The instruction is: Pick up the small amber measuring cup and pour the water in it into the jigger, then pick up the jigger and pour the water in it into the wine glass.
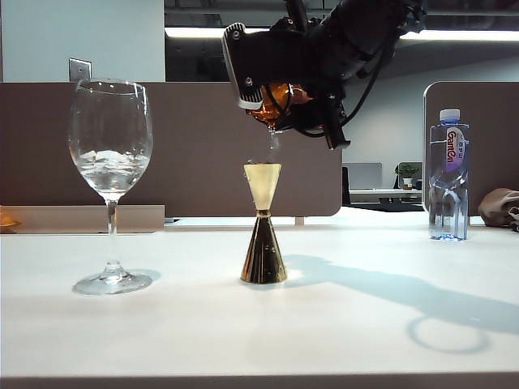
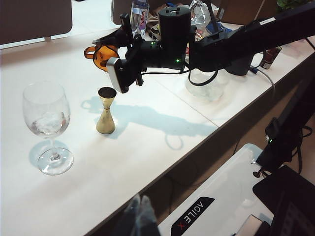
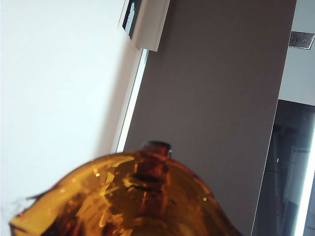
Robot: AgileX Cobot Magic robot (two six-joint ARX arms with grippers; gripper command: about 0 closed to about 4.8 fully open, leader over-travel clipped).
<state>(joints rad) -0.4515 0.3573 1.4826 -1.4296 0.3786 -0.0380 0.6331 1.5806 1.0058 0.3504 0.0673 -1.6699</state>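
My right gripper (image 1: 280,101) is clenched on the small amber measuring cup (image 1: 276,104), held in the air directly above the jigger (image 1: 263,224). Cup tipped hard over, spout down; a thin stream of water (image 1: 273,146) drops from it toward the jigger's upper cone. In the right wrist view the amber cup (image 3: 128,196) fills the near field, tilted, with the brown partition (image 3: 216,98) behind it.

The jigger stands upright on the bench (image 1: 340,324), about mid-width, back from the front edge; upper cone pale, lower cone gold. From the left wrist view the jigger (image 2: 106,111) sits just below the gripper's white-faced finger (image 2: 117,74), apart from it.

The wine glass (image 1: 110,182) is upright toward the left end of the bench, well apart from the jigger, some clear ice in the bowl.

A water bottle (image 1: 449,174) stands toward the right end, near the back edge.

My left gripper (image 2: 140,216): only blurred finger tips show in its own wrist view, hanging off the bench's front edge, nothing between them; they are closed.
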